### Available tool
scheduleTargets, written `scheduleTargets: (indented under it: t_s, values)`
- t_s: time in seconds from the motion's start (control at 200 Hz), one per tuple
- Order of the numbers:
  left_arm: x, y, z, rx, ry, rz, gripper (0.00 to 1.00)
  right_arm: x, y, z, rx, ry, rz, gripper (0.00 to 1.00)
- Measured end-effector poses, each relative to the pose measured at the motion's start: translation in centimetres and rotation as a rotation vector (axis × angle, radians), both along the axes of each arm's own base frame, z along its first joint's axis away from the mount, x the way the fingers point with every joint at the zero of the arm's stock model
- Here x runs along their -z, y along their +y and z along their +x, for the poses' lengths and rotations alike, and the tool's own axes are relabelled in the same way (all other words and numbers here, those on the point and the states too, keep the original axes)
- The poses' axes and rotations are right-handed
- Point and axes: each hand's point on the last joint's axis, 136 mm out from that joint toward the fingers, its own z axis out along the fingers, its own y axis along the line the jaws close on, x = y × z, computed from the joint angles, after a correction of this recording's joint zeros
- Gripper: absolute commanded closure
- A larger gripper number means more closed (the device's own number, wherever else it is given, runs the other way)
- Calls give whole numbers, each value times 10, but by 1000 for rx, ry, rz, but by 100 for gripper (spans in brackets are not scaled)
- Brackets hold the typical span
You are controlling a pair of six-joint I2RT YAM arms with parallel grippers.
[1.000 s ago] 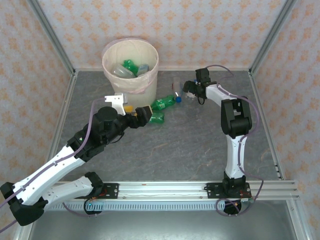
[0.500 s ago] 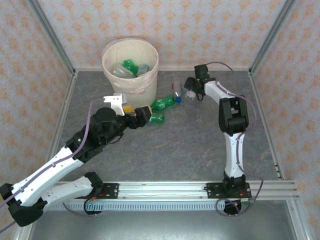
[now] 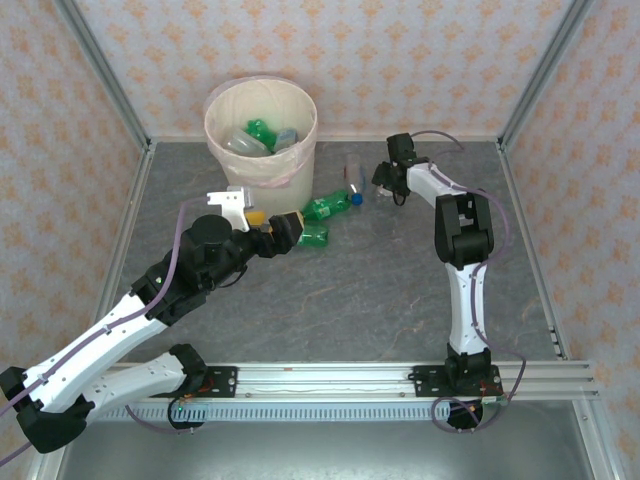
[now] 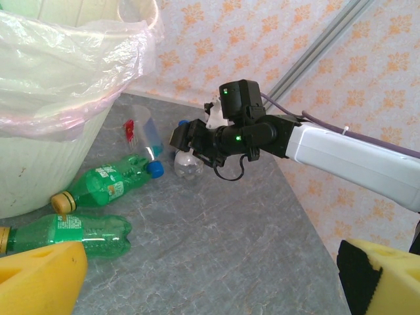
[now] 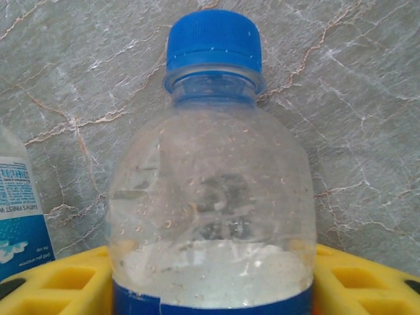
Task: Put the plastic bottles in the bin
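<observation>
A clear plastic bottle (image 5: 210,197) with a blue cap lies on the table at the back right. My right gripper (image 5: 210,282) is shut on it, a yellow pad against each side. The same grip appears in the left wrist view, with the right gripper (image 4: 187,141) over the bottle (image 4: 189,164). Two green bottles (image 3: 322,208) (image 3: 313,236) lie beside the cream bin (image 3: 265,172). A clear labelled bottle (image 3: 352,170) lies behind them. My left gripper (image 3: 285,228) hovers open next to the nearer green bottle (image 4: 72,231), holding nothing. Several bottles (image 3: 262,135) lie inside the bin.
The bin's pinkish liner (image 4: 65,72) hangs over its rim. Patterned walls and metal posts (image 3: 530,75) close the table in at the back and both sides. Grey tabletop (image 3: 360,290) lies bare between the two arms.
My right gripper has lowered onto the clear blue-capped bottle and its jaws have closed on it. The left arm has stayed where it was.
</observation>
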Motion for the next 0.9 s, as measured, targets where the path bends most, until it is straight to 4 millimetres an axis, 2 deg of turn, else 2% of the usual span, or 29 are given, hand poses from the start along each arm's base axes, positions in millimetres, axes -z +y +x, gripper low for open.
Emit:
scheduleTargets:
  t_s: [0.17,0.28,0.41,0.526,0.656,0.761,0.901]
  values:
    - [0,0,0,0,0,0,1,-1,0,0,3,-9,4,45]
    - [0,0,0,-1,0,0,1,-5,-2,-9,7,-7,4,45]
    - [0,1,1,-6,-1,3,1,-27,-5,-18,18,-42,16,45]
    - [-3,5,3,-32,-8,8,1,-69,-4,-22,21,-128,37,45]
    - [-8,15,5,-79,-17,21,1,-132,5,-26,9,-265,69,45]
    - [-13,23,4,-110,-20,40,1,-185,21,-32,-20,-385,98,45]
    - [-13,34,2,-149,-6,85,1,-235,52,-44,-75,-489,120,45]
